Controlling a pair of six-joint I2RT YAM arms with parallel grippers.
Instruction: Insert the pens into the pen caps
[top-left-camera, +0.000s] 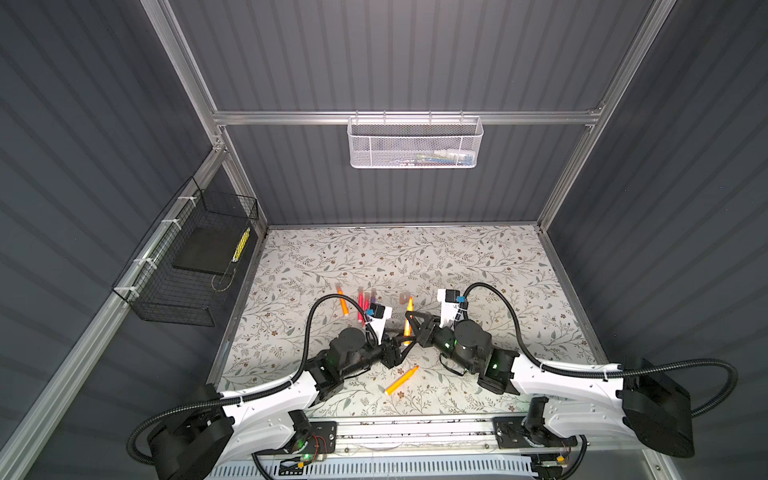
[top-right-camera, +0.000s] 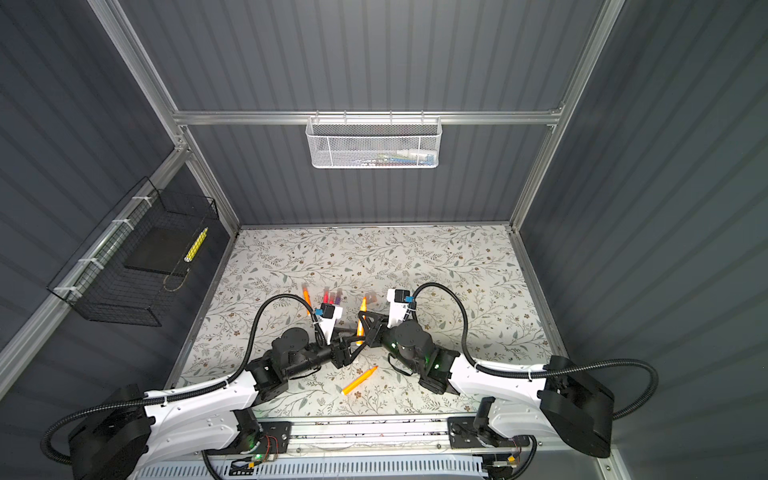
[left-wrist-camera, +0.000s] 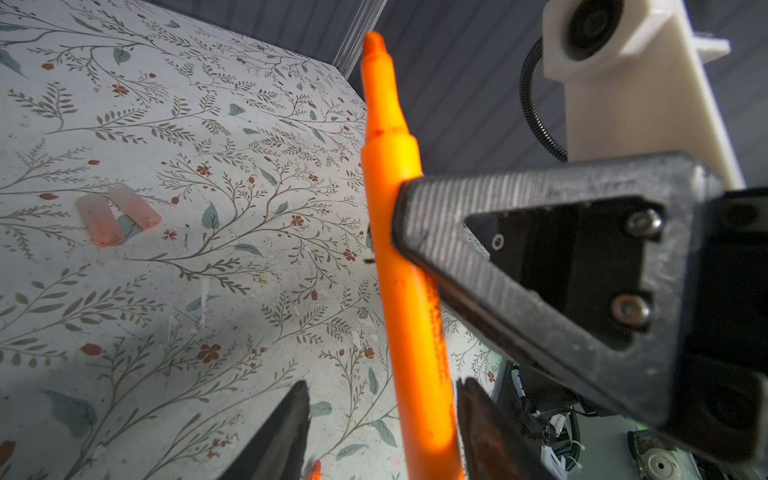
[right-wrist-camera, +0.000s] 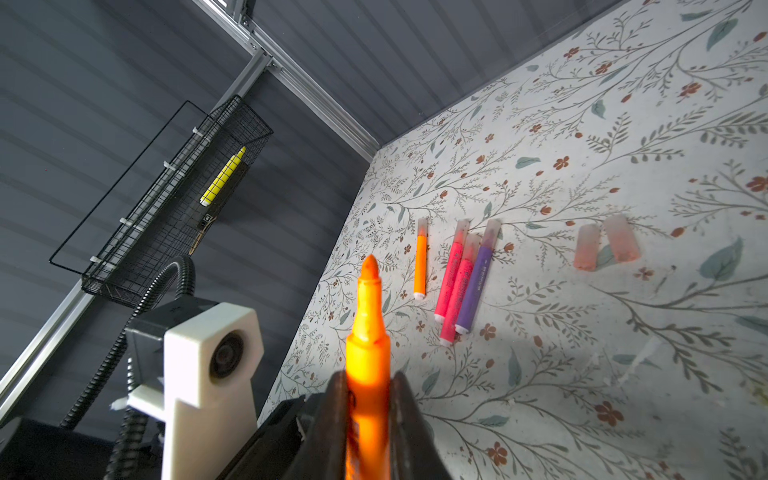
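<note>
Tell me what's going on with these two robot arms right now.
The right gripper is shut on an uncapped orange pen, held off the table. The left gripper stands open around that pen's lower end, not clamping it. On the floral table, four pens lie capped, two loose caps lie nearby, and a second bare orange pen lies near the front.

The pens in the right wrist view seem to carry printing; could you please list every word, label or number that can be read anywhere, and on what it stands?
No text here can be read.
On the purple pen: a line of pale print along the barrel, too small to read.
On the pink pens: possibly faint print, too blurred to read.
On the raised orange pen: dark marks low on the barrel, blurred.
</note>
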